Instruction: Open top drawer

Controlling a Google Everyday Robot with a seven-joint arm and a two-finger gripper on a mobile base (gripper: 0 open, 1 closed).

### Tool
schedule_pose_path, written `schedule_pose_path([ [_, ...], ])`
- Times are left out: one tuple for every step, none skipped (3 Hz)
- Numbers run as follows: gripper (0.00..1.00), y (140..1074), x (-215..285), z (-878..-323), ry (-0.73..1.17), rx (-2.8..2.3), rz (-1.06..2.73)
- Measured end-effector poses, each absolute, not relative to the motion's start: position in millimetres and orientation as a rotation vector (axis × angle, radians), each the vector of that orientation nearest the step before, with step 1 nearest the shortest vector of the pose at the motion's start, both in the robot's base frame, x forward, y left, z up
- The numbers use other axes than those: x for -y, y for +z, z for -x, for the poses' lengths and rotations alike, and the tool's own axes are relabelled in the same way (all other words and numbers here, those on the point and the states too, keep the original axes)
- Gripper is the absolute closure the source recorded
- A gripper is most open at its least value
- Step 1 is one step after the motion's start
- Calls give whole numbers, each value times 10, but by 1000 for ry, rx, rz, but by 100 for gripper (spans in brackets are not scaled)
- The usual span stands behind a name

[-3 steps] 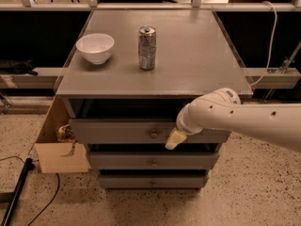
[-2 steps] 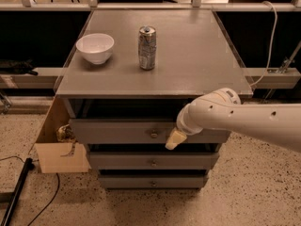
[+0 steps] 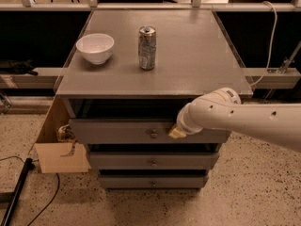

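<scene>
The top drawer [image 3: 113, 132] is the widest grey front of three, just under the grey tabletop [image 3: 188, 55]. It stands forward of the two drawers below, with a dark gap above it. Its small round knob [image 3: 154, 134] sits at centre. My gripper [image 3: 177, 133], on a white arm coming in from the right, is right against the drawer front, a little to the right of the knob and at about its height. Its tan tip is all that shows of it.
A white bowl [image 3: 95, 47] and a silver can [image 3: 147, 48] stand on the tabletop. The middle drawer [image 3: 153, 161] and bottom drawer [image 3: 153, 181] are below. A cardboard box [image 3: 59, 154] sits on the floor at the left, and a black cable [image 3: 19, 192] lies near it.
My gripper's tip has stayed at about the same height. The drawer front, bowl and can look unmoved.
</scene>
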State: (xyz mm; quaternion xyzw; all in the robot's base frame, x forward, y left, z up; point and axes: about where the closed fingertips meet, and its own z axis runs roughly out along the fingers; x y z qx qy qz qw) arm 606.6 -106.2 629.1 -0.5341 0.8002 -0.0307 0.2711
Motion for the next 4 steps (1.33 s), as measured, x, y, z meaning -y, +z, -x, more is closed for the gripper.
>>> schedule_pose_path([
  [69,6300,1072,-6053,-77,-2161,1436],
  [94,6337,1101,-6030,-61,-2175,1429],
  [100,6342,1101,-6031,-61,-2175,1430],
  [100,6342,1101,-6031,-61,-2175,1430],
])
